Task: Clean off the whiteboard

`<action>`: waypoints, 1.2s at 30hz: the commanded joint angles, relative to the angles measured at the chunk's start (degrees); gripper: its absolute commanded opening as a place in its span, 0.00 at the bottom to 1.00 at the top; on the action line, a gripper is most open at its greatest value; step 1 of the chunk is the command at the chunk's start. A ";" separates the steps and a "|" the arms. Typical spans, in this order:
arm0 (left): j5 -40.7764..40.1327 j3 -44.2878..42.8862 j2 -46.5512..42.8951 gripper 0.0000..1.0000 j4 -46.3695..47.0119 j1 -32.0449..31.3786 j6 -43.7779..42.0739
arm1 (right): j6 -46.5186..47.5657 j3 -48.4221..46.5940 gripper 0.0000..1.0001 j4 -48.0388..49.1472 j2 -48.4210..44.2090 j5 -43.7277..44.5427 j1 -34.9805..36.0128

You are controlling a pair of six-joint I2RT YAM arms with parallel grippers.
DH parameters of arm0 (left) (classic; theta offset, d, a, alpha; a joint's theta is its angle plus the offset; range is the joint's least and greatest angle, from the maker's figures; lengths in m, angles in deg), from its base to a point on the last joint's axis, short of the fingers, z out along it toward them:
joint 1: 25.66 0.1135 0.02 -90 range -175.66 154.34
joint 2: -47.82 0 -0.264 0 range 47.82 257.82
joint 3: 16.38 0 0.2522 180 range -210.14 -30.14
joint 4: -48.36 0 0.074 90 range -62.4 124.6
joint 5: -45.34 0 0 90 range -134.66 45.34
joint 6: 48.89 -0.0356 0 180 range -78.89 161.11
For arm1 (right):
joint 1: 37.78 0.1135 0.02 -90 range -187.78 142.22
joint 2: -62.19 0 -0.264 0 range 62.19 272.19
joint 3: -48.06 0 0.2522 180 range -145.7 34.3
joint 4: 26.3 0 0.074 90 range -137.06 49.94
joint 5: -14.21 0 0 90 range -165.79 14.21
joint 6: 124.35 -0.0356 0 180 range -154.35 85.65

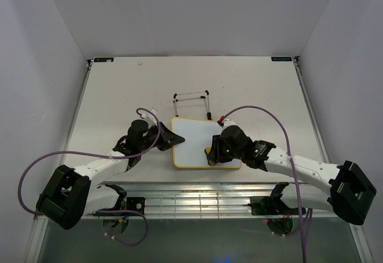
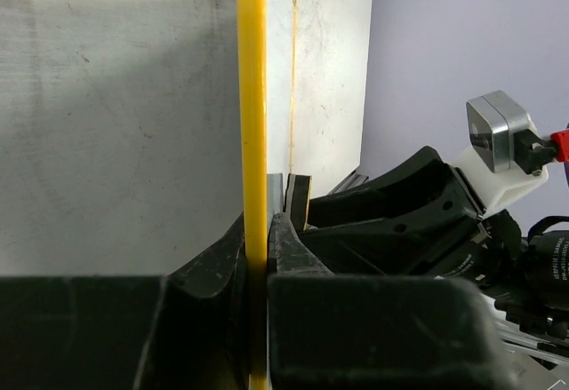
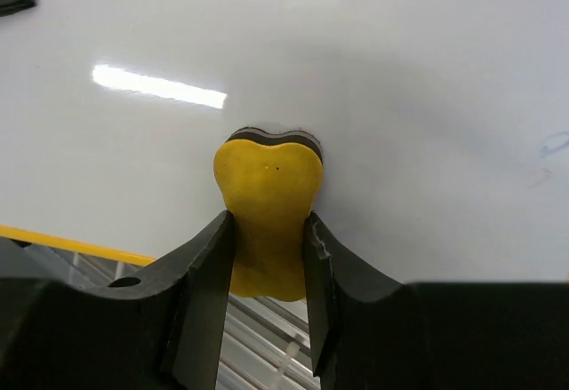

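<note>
The walls (image 1: pixel 179 11) around are plain and matte, of a pale grey-lilac colour. The table (image 1: pixel 119 95) is a flat off-white sheet with small scuffs, and at its near edge there is a shiny metal grille (image 1: pixel 197 200). Both arms are white and black, with purple cables (image 1: pixel 263 110) that hang in loops.

The whiteboard (image 1: pixel 194 140) lies near the middle of the table, between the two arms. It is a glossy white rectangle with a thin yellow frame and rounded corners. Just behind it stands a grey wire stand (image 1: pixel 191 98).

The left gripper (image 1: pixel 169 138) is clenched on the left edge of the board. The left wrist view shows it clearly: the yellow frame passes as a straight line between the two black jaws.

The right gripper (image 1: pixel 213 154) grasps the eraser (image 3: pixel 269 186), a small yellow block with a dark layer below, and this layer presses on the board near the middle of its front edge. In the top view this block is almost hidden. Only the right wrist view shows the lamp reflections on the board and faint blue and pink scribbles (image 3: pixel 556 144) at the right side.
</note>
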 commanded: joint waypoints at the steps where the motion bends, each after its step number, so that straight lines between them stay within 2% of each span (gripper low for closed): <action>1: -1.68 -0.17 -1.04 0.00 -0.59 -1.06 -2.69 | 0.17 2.01 0.08 -8.66 0.99 6.06 -0.30; 6: -2.12 -0.52 -0.95 0.00 -0.59 -1.77 -2.51 | -3.87 -7.30 0.08 -6.65 6.87 8.52 6.45; 11: -1.95 -0.70 -0.77 0.00 -0.59 -2.21 -2.69 | -3.00 -11.10 0.08 -1.80 12.51 0.96 7.88; 14: -2.03 -0.08 -1.82 0.00 -0.68 -2.21 -2.78 | -1.42 -5.06 0.08 -0.84 10.50 -2.99 0.87; 15: -2.04 0.18 -2.18 0.00 -0.68 -2.21 -2.78 | -0.72 -0.77 0.08 -0.49 9.53 -3.96 -4.55; 17: -1.77 0.45 -2.62 0.00 -0.94 -2.21 -3.13 | 2.61 2.68 0.08 -0.57 6.63 -9.05 -10.46; 18: -1.34 0.53 -2.62 0.00 -1.12 -2.21 -3.48 | 4.11 4.09 0.08 -0.49 6.01 -11.07 -16.84; 19: -1.07 0.71 -2.62 0.00 -1.29 -2.21 -3.48 | 7.17 6.28 0.08 -0.83 5.31 -14.83 -19.95; 21: -0.81 1.15 -2.62 0.00 -1.29 -2.21 -3.48 | 10.34 7.62 0.08 -1.97 5.83 -17.23 -27.93; 24: -0.89 1.67 -3.32 0.00 -1.38 -2.21 -3.57 | 16.06 7.71 0.08 -4.96 8.72 -20.13 -33.24; 31: -1.16 1.94 -3.33 0.00 -1.56 -2.21 -4.18 | 20.99 2.97 0.08 -7.95 12.95 -23.03 -34.40; 34: -0.63 1.50 -2.45 0.00 -1.56 -2.21 -4.71 | 22.49 0.07 0.08 -8.74 13.39 -29.95 -34.13; 36: -0.28 1.24 -1.92 0.00 -1.56 -2.21 -5.32 | 22.32 -2.82 0.08 -8.22 13.13 -32.69 -31.08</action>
